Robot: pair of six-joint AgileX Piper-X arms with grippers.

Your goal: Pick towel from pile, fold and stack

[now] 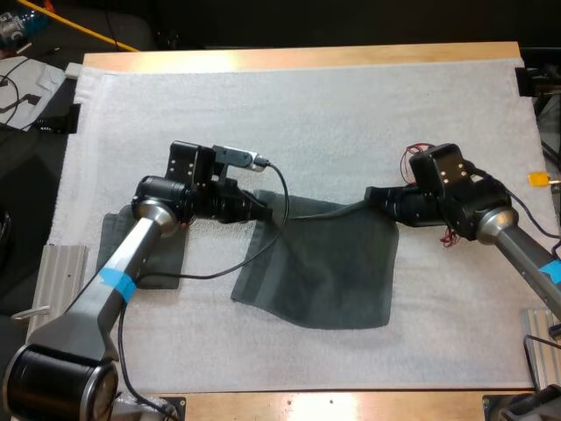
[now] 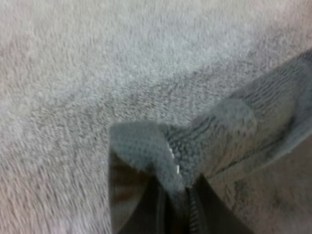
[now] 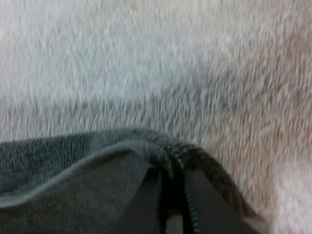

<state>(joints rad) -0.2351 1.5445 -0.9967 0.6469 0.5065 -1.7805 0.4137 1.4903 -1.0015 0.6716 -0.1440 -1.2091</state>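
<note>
I'm looking over the wooden table (image 1: 298, 58), most of it covered by the white mat (image 1: 351, 114). Across the mat's middle, a dark grey-green towel (image 1: 320, 267) is stretched between both arms. Its far edge is pulled taut from corner to corner and the rest spreads toward the near side. A second towel (image 1: 162, 259) lies flat at the mat's left, partly under my left arm. My left gripper (image 1: 266, 209) is clamped on the stretched towel's far left corner, the cloth bunched between its fingers (image 2: 141, 214). My right gripper (image 1: 372, 196) pinches the far right corner the same way.
</note>
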